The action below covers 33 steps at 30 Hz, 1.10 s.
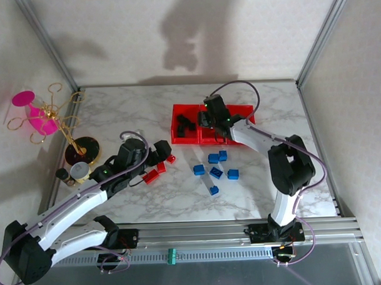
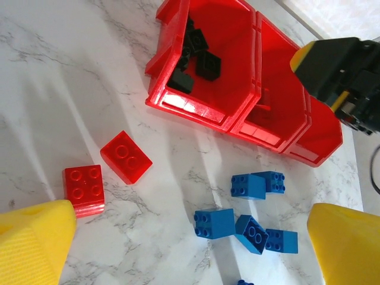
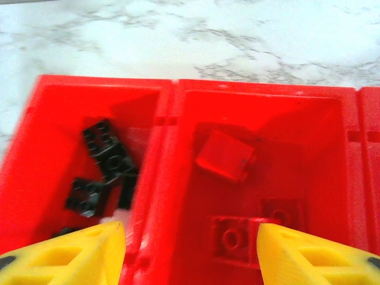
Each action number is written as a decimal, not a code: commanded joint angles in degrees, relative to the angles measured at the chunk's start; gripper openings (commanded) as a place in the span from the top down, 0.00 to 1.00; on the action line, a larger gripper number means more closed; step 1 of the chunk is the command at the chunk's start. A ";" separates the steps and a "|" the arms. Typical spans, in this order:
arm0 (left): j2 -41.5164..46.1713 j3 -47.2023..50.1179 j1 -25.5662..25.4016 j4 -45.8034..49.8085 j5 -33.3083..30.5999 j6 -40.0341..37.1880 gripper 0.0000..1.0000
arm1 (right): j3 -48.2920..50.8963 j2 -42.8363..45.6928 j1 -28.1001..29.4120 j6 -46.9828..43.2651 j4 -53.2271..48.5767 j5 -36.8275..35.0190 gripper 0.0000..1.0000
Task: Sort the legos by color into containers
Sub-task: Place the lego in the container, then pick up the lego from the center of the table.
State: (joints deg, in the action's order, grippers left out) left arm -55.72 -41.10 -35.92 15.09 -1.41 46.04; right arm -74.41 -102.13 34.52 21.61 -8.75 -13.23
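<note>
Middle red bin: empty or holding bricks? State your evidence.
Not empty: the middle bin holds a tilted red brick and a studs-up red brick.

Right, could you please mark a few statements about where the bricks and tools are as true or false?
1. The black bricks lie in the leftmost bin. True.
2. The blue bricks are already binned. False: they lie loose on the marble table.
3. The right tool hangs above the middle bin, which holds red bricks. True.
4. The left tool grips a red brick. False: it is open, with loose red bricks on the table nearby.
</note>
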 commanded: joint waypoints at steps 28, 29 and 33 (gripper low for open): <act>13.95 2.28 -0.20 13.76 -10.08 3.22 0.00 | 3.32 -9.68 20.40 -9.83 2.47 6.90 0.19; 13.97 2.43 -0.20 13.78 -10.10 3.09 0.00 | 3.00 -10.16 20.38 -10.21 2.51 6.80 0.19; 13.66 2.12 -0.11 13.91 -10.28 3.09 0.00 | 0.61 -12.65 20.33 -11.34 1.52 6.54 0.22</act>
State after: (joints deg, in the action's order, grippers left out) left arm -42.41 -39.31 -35.92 27.29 -10.02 48.27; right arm -71.16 -112.88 54.41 12.36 -6.66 -6.35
